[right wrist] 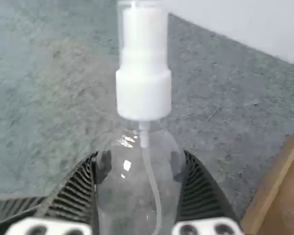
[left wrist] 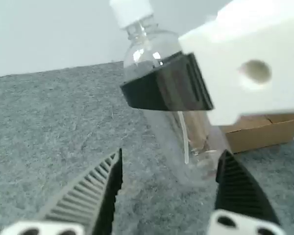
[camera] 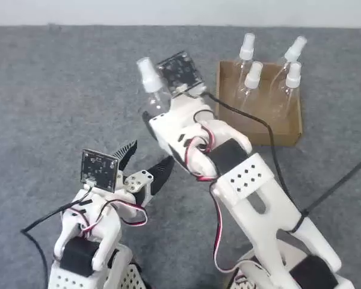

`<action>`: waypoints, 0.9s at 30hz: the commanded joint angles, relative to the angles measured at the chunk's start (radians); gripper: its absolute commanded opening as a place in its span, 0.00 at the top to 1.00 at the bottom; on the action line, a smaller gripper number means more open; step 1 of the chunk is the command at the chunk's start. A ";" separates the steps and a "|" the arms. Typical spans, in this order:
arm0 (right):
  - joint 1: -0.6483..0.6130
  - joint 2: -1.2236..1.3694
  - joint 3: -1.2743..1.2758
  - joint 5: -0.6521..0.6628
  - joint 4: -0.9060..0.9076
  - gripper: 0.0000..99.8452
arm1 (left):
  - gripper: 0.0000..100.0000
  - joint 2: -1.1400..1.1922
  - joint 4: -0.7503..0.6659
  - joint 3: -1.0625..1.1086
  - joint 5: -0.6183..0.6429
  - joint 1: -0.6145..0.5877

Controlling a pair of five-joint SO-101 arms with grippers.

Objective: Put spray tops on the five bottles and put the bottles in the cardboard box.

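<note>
Gripping the clear bottle (right wrist: 137, 205) by its shoulder, the right gripper (right wrist: 141, 166) has its two ribbed black jaws pressed against opposite sides of the glassy body, just under the neck. The white spray top (right wrist: 143, 83) is seated on the neck and stands above the jaws, with its dip tube running down inside the bottle. The left wrist view gives the side aspect: one dark finger (left wrist: 166, 88) of the right gripper wraps across the upper body, and the bottle hangs roughly upright below it, with its base clear of the grey table (left wrist: 49, 117). In that same view the left gripper (left wrist: 171, 159) has its jaws spread wide, holding nothing, with the bottle's lower part just beyond and between the tips but apart from them. From the high view, the left gripper (camera: 149, 155) sits low and nearer the front, while the held bottle (camera: 155, 102) hangs beside the cardboard box (camera: 289, 135), outside it. Four bottles (camera: 253, 84) stand upright inside the box, each with a white spray top on.
</note>
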 commanded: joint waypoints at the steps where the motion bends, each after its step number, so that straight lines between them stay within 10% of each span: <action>1: -0.035 -0.073 -0.109 -0.009 0.111 0.99 | 0.71 -0.012 -0.037 0.001 -0.008 0.006; 15: -0.004 -0.283 -0.115 0.014 0.352 0.99 | 0.71 -0.012 -0.034 0.001 -0.009 0.011; 27: 0.450 -0.071 -0.249 0.169 0.427 0.99 | 0.71 -0.017 -0.038 0.019 -0.009 0.011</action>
